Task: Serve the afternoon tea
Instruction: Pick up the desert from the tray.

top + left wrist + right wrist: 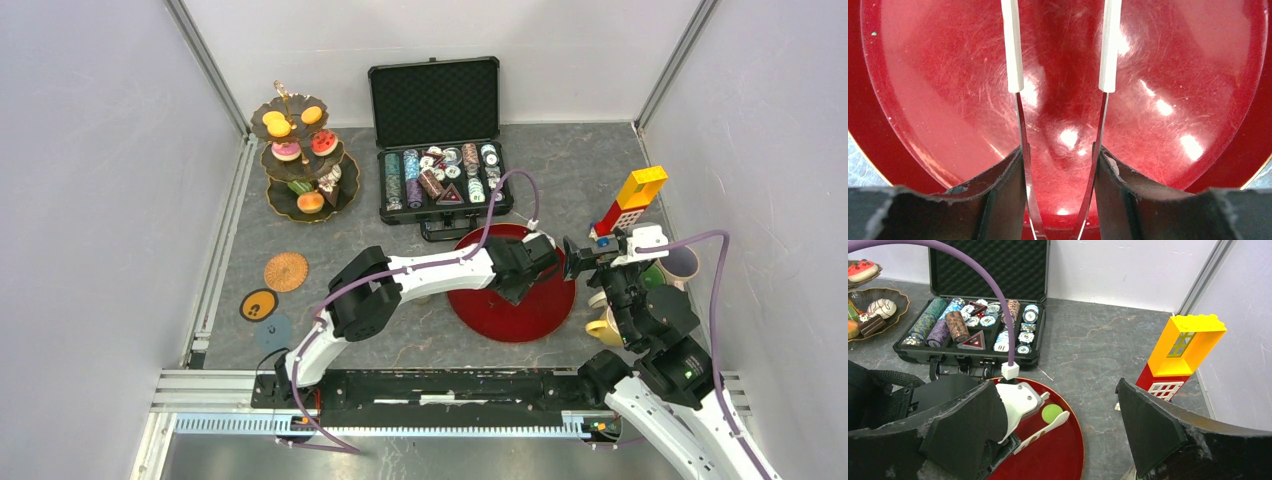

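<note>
Left gripper (1059, 157) is hovering over the plate (500, 320) at 4 o'clock on the desk, jaws pinching the tongs (1012, 50). The green round (1051, 413) is sitting at the tong tips; can't tell if it's gripped. Right gripper (578, 258) is hanging close by at the plate's 2 o'clock, jaws spread wide. Stand (300, 160) with the sweets is sitting at 10 o'clock, mugs (680, 262) at 3. Risks: the round rolling on the slick plate, the arms clipping each other.

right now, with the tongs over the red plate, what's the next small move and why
Probably raise the left end effector straight up a little. Its white-tipped metal tongs flank the small green round sweet, which appears to rest on the round red plate, so it looks delivered; more sweets wait on the dark scalloped three-tier stand.
</note>
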